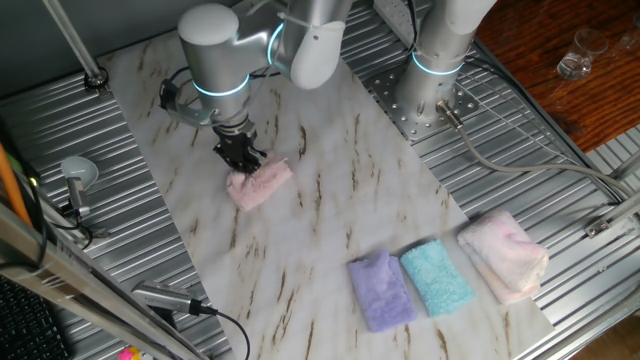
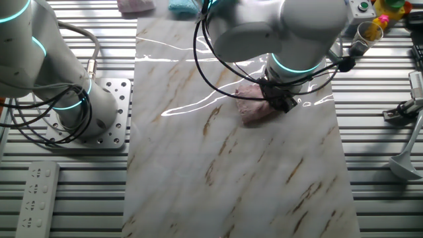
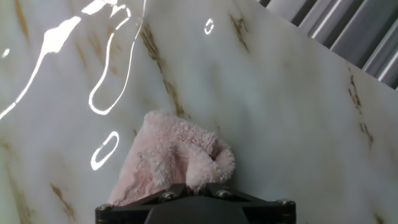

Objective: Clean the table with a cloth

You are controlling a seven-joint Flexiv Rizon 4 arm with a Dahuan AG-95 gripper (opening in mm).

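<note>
The dusty-pink fluffy cloth (image 1: 260, 184) lies on the white marble-look table (image 1: 330, 200) with brown veins. My gripper (image 1: 242, 157) stands on its left end, jaws closed into the pile, pressing it to the slab. In the other fixed view the gripper (image 2: 277, 99) sits on the cloth (image 2: 252, 106) at the right of the table (image 2: 218, 165). In the hand view the cloth (image 3: 171, 155) bunches up between the fingers at the bottom edge, on the table (image 3: 280, 112).
A purple towel (image 1: 380, 290), a teal towel (image 1: 437, 278) and a larger pale pink-white towel (image 1: 505, 255) lie at the slab's near right end. A second arm's base (image 1: 432, 95) stands on ribbed grey metal beside the slab. A power strip lies on the metal.
</note>
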